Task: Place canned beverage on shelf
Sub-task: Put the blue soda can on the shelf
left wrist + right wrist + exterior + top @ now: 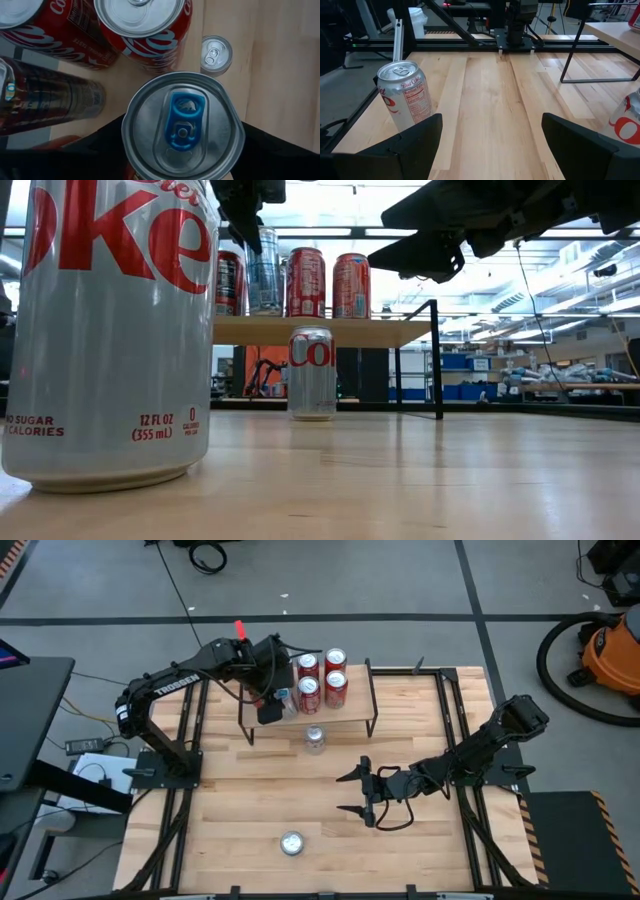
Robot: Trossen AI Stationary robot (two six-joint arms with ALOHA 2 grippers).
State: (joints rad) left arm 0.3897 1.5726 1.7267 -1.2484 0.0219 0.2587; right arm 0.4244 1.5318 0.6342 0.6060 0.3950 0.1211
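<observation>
Left tool (275, 700) hangs over the left end of the shelf (355, 710), right above a blue-tab can (183, 125) that stands upright on the board; its fingers flank the can's sides, but I cannot tell whether they pinch it or stand just off it, since the can's top hides the contact. Just beside this can on the shelf stand four red cans: two (308, 667) at the back and two nearer the front edge. A dark can (45, 100) shows in the left wrist view close to the blue-tab can, though what it is stays unclear. On the worktop (240, 820), just in front of the shelf, a silver can (315, 738) stands upright, and another silver can (291, 843) stands well apart near the front edge. Right tool (352, 792) hovers well above the middle of the worktop, fingers spread wide and holding nothing, between the two silver cans and to their right.
</observation>
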